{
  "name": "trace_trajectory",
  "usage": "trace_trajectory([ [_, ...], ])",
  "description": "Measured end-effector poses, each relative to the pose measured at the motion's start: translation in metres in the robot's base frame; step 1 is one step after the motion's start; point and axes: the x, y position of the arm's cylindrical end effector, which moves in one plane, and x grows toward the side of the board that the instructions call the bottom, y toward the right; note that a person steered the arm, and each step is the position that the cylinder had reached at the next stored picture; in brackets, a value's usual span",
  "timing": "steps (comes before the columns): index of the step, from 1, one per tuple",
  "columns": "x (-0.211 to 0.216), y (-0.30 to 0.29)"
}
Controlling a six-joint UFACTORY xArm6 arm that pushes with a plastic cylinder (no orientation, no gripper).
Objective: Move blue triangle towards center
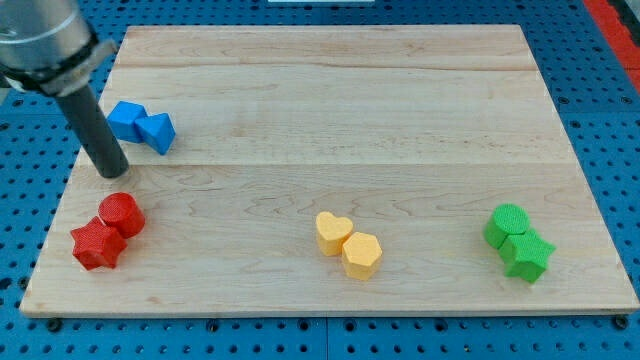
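Blue triangle (157, 132) near the desk's (330, 90) top-left corner, touching another blue block (126, 119).
Our tip (113, 172) sits just below-left of it, apart; we carry no gripper, so no jaw state. We judge the push centreward not yet done. No readable writing.

My tip (112, 172) down, rod upright

On the table (350, 120), the blue triangle (158, 131) touches a blue cube (125, 119) on its left, near the view's upper left. My tip (112, 172) stands just below them. Farther down lie a red cylinder (122, 213) and a red star (98, 245), touching. A yellow heart (333, 232) and a yellow hexagon (362, 254) sit bottom centre, and a green cylinder (507, 224) and a green star (528, 256) bottom right.
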Motion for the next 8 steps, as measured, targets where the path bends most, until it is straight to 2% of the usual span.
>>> trace_trajectory([
  [1, -0.026, 0.035],
  [2, -0.052, 0.105],
  [3, -0.080, 0.120],
  [4, -0.071, 0.060],
  [5, -0.101, 0.078],
  [6, -0.086, 0.143],
  [7, -0.064, 0.178],
  [8, -0.064, 0.173],
])
